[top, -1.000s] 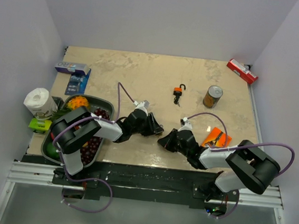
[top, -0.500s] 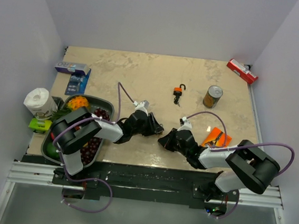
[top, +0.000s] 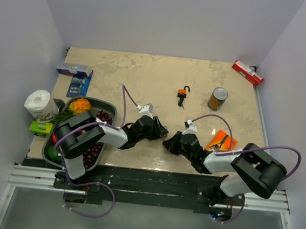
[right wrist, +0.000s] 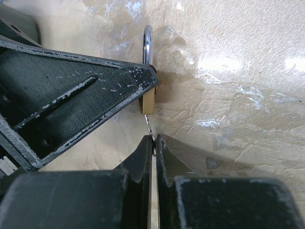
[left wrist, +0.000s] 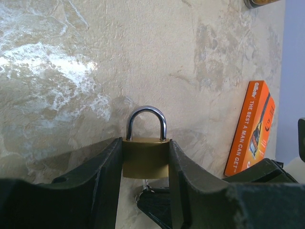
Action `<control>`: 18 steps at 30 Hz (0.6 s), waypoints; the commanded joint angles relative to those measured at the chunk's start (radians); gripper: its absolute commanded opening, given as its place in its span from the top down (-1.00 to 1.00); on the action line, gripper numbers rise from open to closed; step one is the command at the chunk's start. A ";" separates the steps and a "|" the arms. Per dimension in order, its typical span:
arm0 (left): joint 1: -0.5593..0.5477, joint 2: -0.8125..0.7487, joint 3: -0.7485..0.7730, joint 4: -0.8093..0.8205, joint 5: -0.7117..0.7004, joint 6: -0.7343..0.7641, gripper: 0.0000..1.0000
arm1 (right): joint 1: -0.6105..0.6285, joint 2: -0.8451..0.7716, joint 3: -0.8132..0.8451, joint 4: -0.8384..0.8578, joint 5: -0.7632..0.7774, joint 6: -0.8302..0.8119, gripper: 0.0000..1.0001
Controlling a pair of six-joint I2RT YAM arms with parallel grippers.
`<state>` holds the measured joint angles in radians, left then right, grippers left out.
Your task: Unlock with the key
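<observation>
Beige, marbled worktop [top: 146,76], walled in white on three sides. Carries along the left edge a blue box [top: 73,69], a blue card pack [top: 79,84] just beside it, a paper roll [top: 41,105], a green packet [top: 41,127] and a dark tray [top: 92,100] of fruit. Holds an orange padlock [top: 182,95] toward the middle, an upright can [top: 217,98] to its right, a red box [top: 247,73] in the far right corner and an orange razor pack [top: 221,140] near the right front.

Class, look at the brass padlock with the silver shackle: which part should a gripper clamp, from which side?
The brass padlock's body, one finger on each narrow side, as the left gripper holds it: those sides are flat and parallel, and silver shackle and keyhole end stay free.
</observation>
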<state>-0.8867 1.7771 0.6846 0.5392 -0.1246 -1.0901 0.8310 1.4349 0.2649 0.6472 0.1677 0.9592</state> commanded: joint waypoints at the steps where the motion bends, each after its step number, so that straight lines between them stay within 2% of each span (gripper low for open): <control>1: -0.063 0.027 -0.010 -0.036 0.023 -0.017 1.00 | -0.012 -0.034 0.005 0.144 0.151 -0.022 1.00; 18: -0.097 0.042 -0.045 0.005 0.029 -0.051 1.00 | -0.012 -0.007 -0.009 0.243 0.179 -0.043 1.00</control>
<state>-0.9192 1.7981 0.6746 0.5900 -0.1894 -1.1416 0.8330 1.4353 0.2359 0.7044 0.1944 0.9390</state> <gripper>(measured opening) 0.424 0.025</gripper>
